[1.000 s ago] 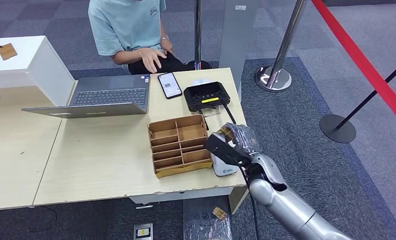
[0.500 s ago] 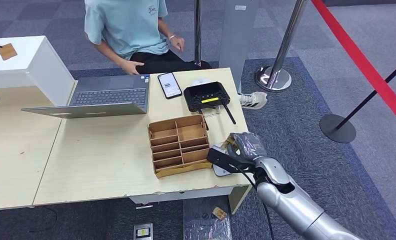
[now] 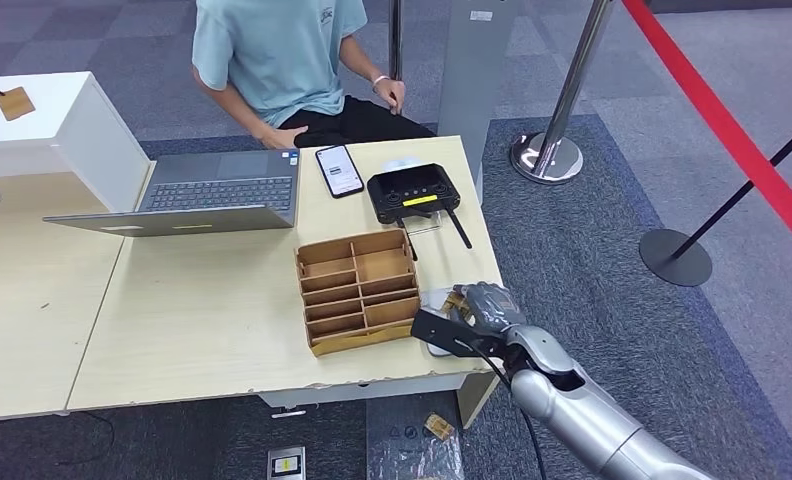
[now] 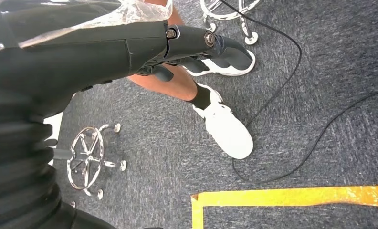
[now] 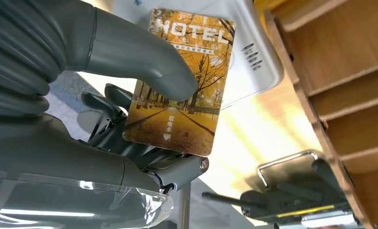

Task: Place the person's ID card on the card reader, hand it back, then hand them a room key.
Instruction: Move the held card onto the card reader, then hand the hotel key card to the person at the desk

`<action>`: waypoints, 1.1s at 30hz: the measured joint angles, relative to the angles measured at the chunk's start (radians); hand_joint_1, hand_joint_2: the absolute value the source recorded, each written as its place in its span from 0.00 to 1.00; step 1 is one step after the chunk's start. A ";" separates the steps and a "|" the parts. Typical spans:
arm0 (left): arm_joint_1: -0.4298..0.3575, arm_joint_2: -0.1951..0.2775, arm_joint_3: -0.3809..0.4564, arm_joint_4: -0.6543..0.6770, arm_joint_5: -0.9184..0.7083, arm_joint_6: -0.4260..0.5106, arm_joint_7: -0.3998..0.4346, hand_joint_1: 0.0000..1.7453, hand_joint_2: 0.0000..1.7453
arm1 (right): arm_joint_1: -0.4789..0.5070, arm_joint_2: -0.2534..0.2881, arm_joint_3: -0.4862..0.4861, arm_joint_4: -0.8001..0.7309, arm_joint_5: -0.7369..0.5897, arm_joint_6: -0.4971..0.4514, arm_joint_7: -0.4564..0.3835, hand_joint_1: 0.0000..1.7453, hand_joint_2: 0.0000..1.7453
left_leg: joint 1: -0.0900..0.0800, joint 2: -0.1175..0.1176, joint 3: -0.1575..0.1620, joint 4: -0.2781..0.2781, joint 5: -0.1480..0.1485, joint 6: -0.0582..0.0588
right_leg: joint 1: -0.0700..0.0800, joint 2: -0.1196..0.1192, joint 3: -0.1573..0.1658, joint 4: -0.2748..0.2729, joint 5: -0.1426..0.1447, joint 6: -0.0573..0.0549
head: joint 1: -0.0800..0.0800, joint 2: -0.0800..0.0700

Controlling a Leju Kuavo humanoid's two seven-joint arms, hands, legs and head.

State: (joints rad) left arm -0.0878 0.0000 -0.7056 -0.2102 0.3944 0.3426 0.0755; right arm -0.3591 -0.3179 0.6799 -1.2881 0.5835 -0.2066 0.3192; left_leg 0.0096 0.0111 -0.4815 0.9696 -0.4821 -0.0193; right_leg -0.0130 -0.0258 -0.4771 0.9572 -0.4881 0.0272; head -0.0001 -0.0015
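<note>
A: Since a second ago the right hand [image 3: 480, 308] has sunk from above the desk [image 3: 202, 320] edge down toward the white card reader [image 3: 438, 300], and the person [image 3: 282, 60] across has shifted to the robot's right.

B: What is it holding?

A: A hotel card [image 5: 180, 83], golden autumn picture with "HOTEL" printed on it, pinched between the thumb and the fingers [image 5: 108, 102] (the thumb lies flat on its face). In the right wrist view it hangs just over the card reader, and I cannot tell whether they touch.

B: And the left hand?

A: The left hand [image 4: 177, 45] hangs by the floor, fingers held open with nothing in them.

B: So where are we in the task?

A: I'd judge this the reader step, or the key's own activation; no ID card is plainly visible. Nothing is being passed over yet. The wooden compartment tray [image 3: 358, 290] stands just beside the reader, so handing a card to the person looks left to do.
</note>
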 joint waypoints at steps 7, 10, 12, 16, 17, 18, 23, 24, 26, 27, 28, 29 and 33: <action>-0.002 0.001 -0.009 0.000 0.005 0.000 -0.001 0.00 1.00 | 0.001 0.021 0.005 0.042 -0.015 -0.026 -0.019 1.00 1.00 | 0.000 0.000 0.001 0.000 0.000 0.000 | 0.000 0.000 0.000 0.000 0.000 0.000 | 0.000 0.000; -0.002 0.001 -0.013 0.000 0.009 0.000 -0.001 0.00 1.00 | 0.001 0.025 0.005 0.054 -0.012 -0.040 -0.020 1.00 1.00 | 0.000 0.000 0.001 0.000 0.000 0.000 | 0.000 0.000 0.001 0.000 0.000 0.000 | 0.000 0.000; -0.002 0.001 -0.015 0.000 0.011 0.000 -0.001 0.00 1.00 | 0.001 0.026 0.005 0.060 -0.008 -0.047 -0.020 1.00 1.00 | 0.000 0.000 0.001 0.000 0.000 0.000 | 0.000 0.000 0.001 0.000 0.000 0.000 | 0.000 0.000; -0.002 0.001 -0.019 0.000 0.014 0.000 0.000 0.00 1.00 | 0.001 0.029 0.005 0.067 -0.006 -0.063 -0.020 1.00 1.00 | 0.000 0.000 0.001 0.000 0.000 0.000 | 0.000 0.000 0.001 0.000 0.000 0.000 | 0.000 0.000; -0.002 0.001 -0.020 0.000 0.014 0.000 0.000 0.00 1.00 | 0.001 0.029 0.005 0.068 -0.006 -0.068 -0.020 1.00 1.00 | 0.000 0.000 0.001 0.000 0.000 0.000 | 0.000 0.000 0.001 0.000 0.000 0.000 | 0.000 0.000; -0.002 0.001 -0.020 0.000 0.015 0.000 0.000 0.00 1.00 | 0.001 0.029 0.006 0.068 -0.006 -0.073 -0.020 1.00 1.00 | 0.000 0.000 0.001 0.000 0.000 0.000 | 0.000 0.000 0.001 0.000 0.000 0.000 | 0.000 0.000; -0.002 0.001 -0.020 0.000 0.018 0.000 -0.003 0.00 1.00 | 0.002 0.029 0.005 0.067 -0.006 -0.102 -0.019 1.00 1.00 | 0.000 0.000 0.001 0.000 0.000 0.000 | 0.000 0.000 0.001 0.000 0.001 0.001 | 0.000 0.000; -0.002 0.001 -0.020 0.000 0.020 0.001 -0.004 0.00 1.00 | 0.002 0.028 0.003 0.064 -0.006 -0.107 -0.018 1.00 1.00 | 0.000 0.000 0.001 0.000 0.001 0.000 | 0.000 0.000 0.001 0.000 0.001 0.001 | 0.000 0.000; -0.001 0.001 -0.020 0.000 0.023 0.001 -0.005 0.00 1.00 | 0.001 0.023 -0.002 0.053 -0.005 -0.117 -0.015 1.00 1.00 | 0.000 0.000 0.001 0.000 0.001 0.000 | 0.000 0.000 0.001 0.000 0.001 0.001 | 0.000 0.000; -0.001 0.001 -0.020 0.000 0.026 0.002 -0.005 0.00 1.00 | 0.001 0.020 -0.006 0.044 -0.004 -0.121 -0.012 1.00 1.00 | 0.000 0.000 0.001 0.000 0.001 0.000 | 0.000 0.000 0.001 0.000 0.001 0.001 | 0.000 0.000; -0.001 0.001 -0.020 0.000 0.027 0.002 -0.005 0.00 1.00 | 0.000 0.015 -0.010 0.034 -0.002 -0.123 -0.008 1.00 1.00 | 0.000 0.000 0.001 0.000 0.001 0.000 | 0.000 0.000 0.001 0.000 0.001 0.001 | 0.000 0.000; -0.001 0.001 -0.021 0.000 0.028 0.002 -0.005 0.00 1.00 | -0.002 0.011 -0.015 0.023 0.000 -0.125 -0.003 1.00 1.00 | 0.000 0.000 0.001 0.001 0.001 0.000 | 0.000 0.000 0.001 0.000 0.001 0.001 | 0.000 0.000; -0.001 0.001 -0.021 0.000 0.030 0.002 -0.005 0.00 1.00 | -0.013 -0.009 -0.037 -0.024 0.004 -0.128 0.013 1.00 1.00 | 0.000 0.000 0.001 0.001 0.001 0.000 | 0.000 0.000 0.001 0.000 0.001 0.001 | 0.000 0.000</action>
State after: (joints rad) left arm -0.0892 0.0008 -0.7265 -0.2102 0.4241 0.3446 0.0701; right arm -0.3717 -0.3266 0.6424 -1.3125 0.5880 -0.3345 0.3326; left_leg 0.0094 0.0112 -0.4809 0.9704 -0.4813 -0.0190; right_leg -0.0132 -0.0258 -0.4764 0.9572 -0.4866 0.0279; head 0.0000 -0.0015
